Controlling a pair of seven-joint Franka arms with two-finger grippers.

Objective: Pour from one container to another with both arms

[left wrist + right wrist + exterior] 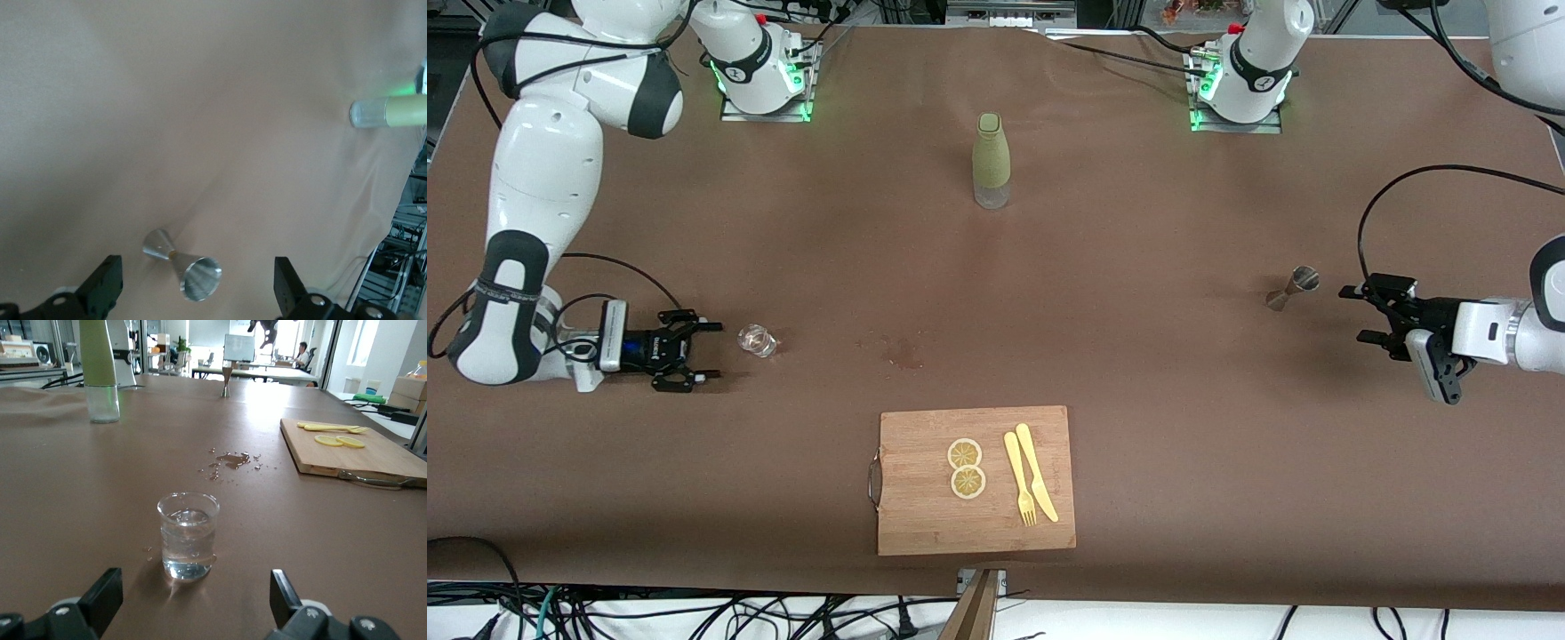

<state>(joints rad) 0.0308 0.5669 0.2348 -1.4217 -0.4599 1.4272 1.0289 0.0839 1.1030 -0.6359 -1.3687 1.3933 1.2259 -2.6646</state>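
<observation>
while the right gripper (694, 354) sits low at the right arm's end of the table, its fingers spread and released, a small clear glass beaker (757, 340) holding water stands just in front of them. the left gripper (1368, 313), also spread and empty, hangs near a small silver metal jigger (1293, 287) at the left arm's end.

Bottle (98, 370) top (green part) cut off
</observation>
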